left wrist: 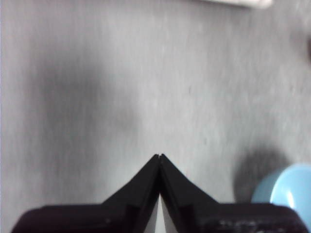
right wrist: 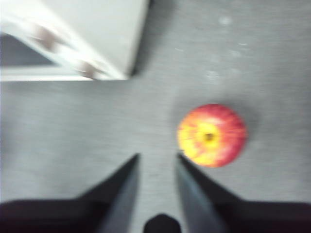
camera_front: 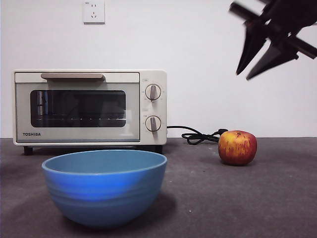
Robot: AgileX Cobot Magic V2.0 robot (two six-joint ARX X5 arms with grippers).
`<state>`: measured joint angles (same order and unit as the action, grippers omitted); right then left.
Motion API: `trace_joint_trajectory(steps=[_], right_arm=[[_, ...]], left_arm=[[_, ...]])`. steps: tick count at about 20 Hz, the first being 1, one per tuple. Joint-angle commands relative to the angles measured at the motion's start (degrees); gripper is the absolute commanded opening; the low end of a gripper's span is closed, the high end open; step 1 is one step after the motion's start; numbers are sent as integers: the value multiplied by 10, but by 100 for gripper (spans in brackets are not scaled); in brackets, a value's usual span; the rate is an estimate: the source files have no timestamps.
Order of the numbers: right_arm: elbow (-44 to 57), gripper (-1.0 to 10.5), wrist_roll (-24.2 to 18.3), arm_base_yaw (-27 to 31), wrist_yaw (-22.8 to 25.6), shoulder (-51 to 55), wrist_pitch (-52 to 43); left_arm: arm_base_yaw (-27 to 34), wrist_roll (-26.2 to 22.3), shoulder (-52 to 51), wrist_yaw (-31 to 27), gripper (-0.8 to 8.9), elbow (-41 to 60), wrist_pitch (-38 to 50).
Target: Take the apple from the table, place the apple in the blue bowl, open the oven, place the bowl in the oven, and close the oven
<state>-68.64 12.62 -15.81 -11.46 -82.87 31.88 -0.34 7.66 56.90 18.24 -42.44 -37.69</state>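
The red and yellow apple (camera_front: 237, 147) (right wrist: 212, 135) rests on the dark grey table (camera_front: 277, 198), right of the oven. My right gripper (camera_front: 250, 69) (right wrist: 156, 158) hangs high above the apple at the top right of the front view, open and empty. The blue bowl (camera_front: 104, 187) stands near the front, ahead of the oven; its rim (left wrist: 287, 187) shows in the left wrist view. The cream oven (camera_front: 89, 108) (right wrist: 97, 34) sits at the back left with its door shut. My left gripper (left wrist: 159, 156) is shut over bare table, holding nothing.
A black cord (camera_front: 198, 135) lies coiled on the table between the oven and the apple. A wall socket (camera_front: 93, 12) sits on the white wall above the oven.
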Motion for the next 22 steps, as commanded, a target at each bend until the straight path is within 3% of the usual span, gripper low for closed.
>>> trace_joint_trajectory(steps=[1,3,4,14,22], right_arm=[[-48,361,-45,-12,37,-52,40],[-84,554,-48,-15,50,-97,61],[-95,599,-48,-15,50,-118,59],[-99,599,-57,-14,113,-228,12],[-99,594,-43,-14,106,-274,1]], left_arm=[[-1,-29,-2,9,-5,-1,-21],[-1,-37,-2,22,-5,-1,-33],[-1,-37,-2,28,-5,-1,-33],[-1,-37,-2,49,-5,-1,-46],[-1,-37,-2,49,-5,-1,-65]])
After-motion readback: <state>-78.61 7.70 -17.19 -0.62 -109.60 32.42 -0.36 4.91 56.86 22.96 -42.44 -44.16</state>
